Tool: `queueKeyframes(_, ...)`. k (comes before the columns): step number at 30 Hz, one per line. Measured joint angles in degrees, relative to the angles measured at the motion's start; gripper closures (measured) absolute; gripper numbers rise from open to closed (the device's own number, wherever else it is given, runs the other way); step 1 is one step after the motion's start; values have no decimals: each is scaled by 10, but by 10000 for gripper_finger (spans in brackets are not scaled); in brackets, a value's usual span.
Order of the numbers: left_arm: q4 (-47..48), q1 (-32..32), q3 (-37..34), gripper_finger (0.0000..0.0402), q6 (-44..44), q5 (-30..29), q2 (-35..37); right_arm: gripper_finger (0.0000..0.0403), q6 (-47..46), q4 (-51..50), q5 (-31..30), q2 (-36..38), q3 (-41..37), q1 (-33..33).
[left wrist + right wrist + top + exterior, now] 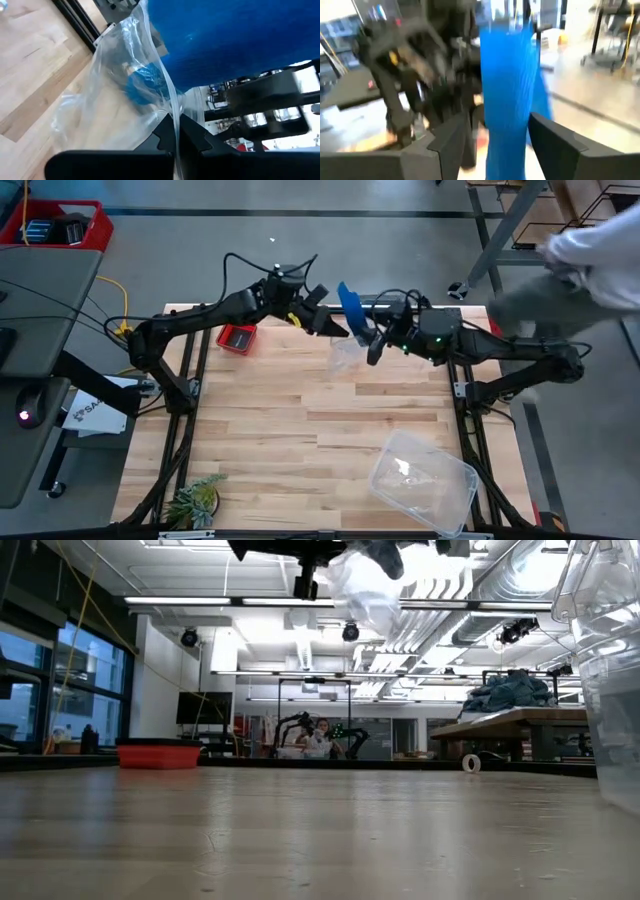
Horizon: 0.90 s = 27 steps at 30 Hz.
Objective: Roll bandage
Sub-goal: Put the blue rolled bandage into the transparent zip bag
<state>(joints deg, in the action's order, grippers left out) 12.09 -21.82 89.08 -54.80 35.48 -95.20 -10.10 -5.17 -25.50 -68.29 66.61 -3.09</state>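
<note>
The bright blue bandage (352, 308) stands up as a flat strip over the table's far middle. Part of it (142, 85) shows through the clear plastic bag (345, 355). My left gripper (175, 137) comes from the left and is shut on that bag. My right gripper (500, 120) comes from the right and is open, one finger on each side of the strip (507, 100). In the low view the bag (365, 585) hangs well above the table. My left gripper pinches the bag's clear film (172, 107) between its two fingertips, at a gathered edge; how many layers, I cannot tell. The bag hangs slack beside the fingers, clear of the table. My right gripper's fingers flank the bandage strip; whether they touch it I cannot tell.
A small red tray (237, 337) sits at the table's far left. A clear plastic box (425, 478) lies near the front right corner and a small green plant (195, 500) at the front left. A person in white (590, 250) moves beyond the far right.
</note>
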Motion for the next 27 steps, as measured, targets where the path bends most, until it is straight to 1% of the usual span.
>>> queueKeyframes(2,-8,0,0,401,3,-4,3,196,27,18,-1,0,14,3)
queueKeyframes(4,-38,-2,0,401,-5,-4,4,196,54,22,7,0,25,3)
queueKeyframes(7,-76,-7,0,401,-25,-4,5,195,61,11,-1,0,31,4)
queueKeyframes(10,-83,-8,0,401,-12,-6,7,195,76,17,-15,3,31,3)
queueKeyframes(14,-73,-7,0,401,50,-1,21,195,79,19,-10,9,32,3)
queueKeyframes(18,-3,-9,0,401,124,-4,42,194,76,-27,1,16,32,7)
queueKeyframes(20,45,-9,0,401,160,-23,55,194,65,-32,-2,23,32,9)
queueKeyframes(24,119,-4,0,401,232,-106,75,194,-6,-23,-4,32,32,8)
queueKeyframes(25,128,-1,0,401,244,-130,79,194,-41,-26,-7,32,32,8)
queueKeyframes(27,140,8,0,401,269,-180,82,194,-144,-34,-8,31,32,4)
